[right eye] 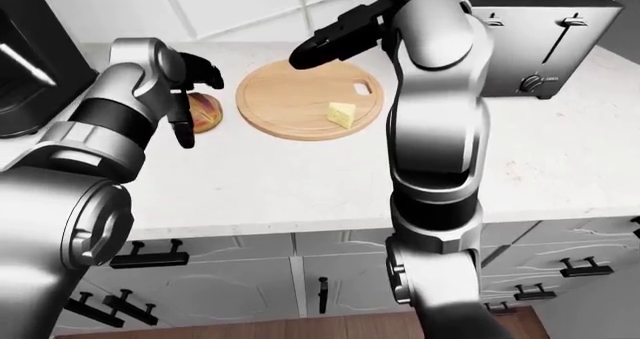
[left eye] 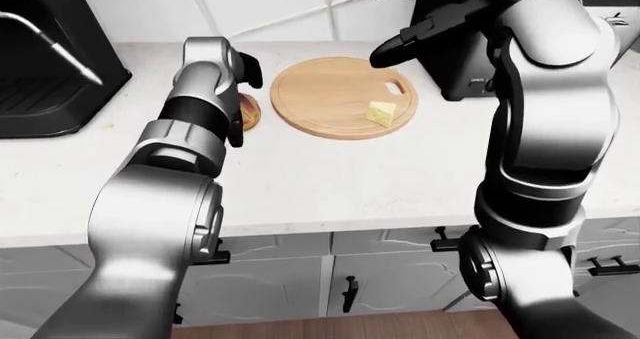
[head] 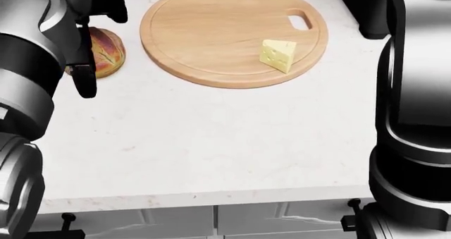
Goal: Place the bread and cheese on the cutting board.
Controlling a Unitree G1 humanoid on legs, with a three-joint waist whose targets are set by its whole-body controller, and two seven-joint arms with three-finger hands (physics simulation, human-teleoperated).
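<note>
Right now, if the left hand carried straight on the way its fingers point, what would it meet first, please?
Probably the bread: the left hand hangs over it, fingers open and pointing down. Beyond it lies only the counter; depth is uncertain.

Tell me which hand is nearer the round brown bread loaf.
Left. The left hand hangs right over the round brown bread loaf, while the right hand hovers across the round wooden cutting board, well away.

Glossy silver-grey rounded arm shells, black joint bands, black three-finger left hand point(right eye: 190, 91)
</note>
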